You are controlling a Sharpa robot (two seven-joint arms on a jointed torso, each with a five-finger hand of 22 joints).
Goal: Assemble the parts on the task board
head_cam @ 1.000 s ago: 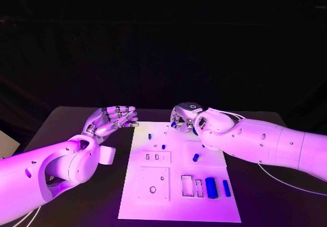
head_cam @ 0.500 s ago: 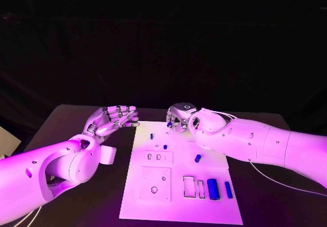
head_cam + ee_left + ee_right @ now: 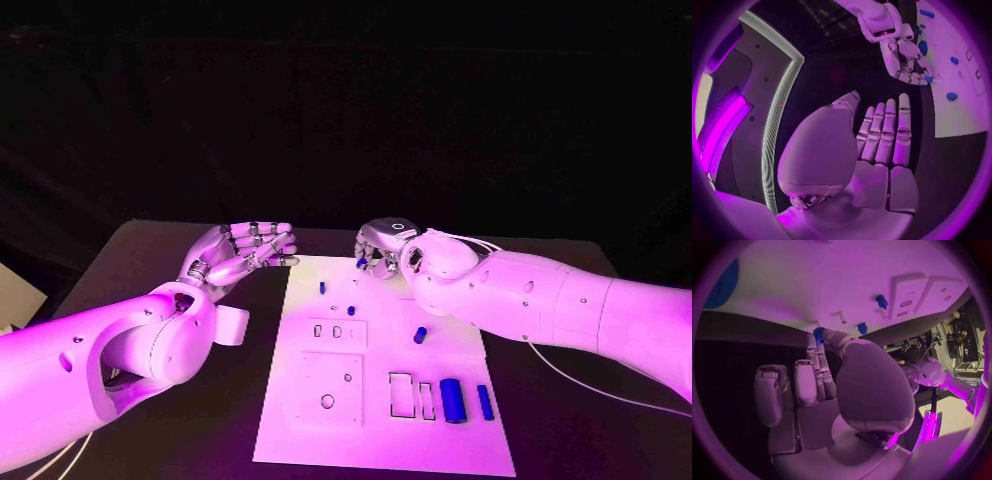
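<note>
Little has shifted: small blue part (image 3: 819, 333) stays pinched in right hand (image 3: 382, 247) above task board (image 3: 382, 440) top edge, frame centre, likely awaiting insertion; left hand (image 3: 238, 253), fingers extended and empty, hovers left of it

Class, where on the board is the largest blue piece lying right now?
In the head view, the largest blue piece lies near the white board's near right corner, between a slot and a thinner blue piece.

The right arm (image 3: 534, 300) covers the board's (image 3: 378, 440) far right corner in the head view. A small blue part (image 3: 819, 333) sits at the right hand's (image 3: 384, 247) fingertips, mostly hidden, so its shape is unclear. In the right wrist view, a large blue part (image 3: 723, 285) is cut off at the circle's rim.
</note>
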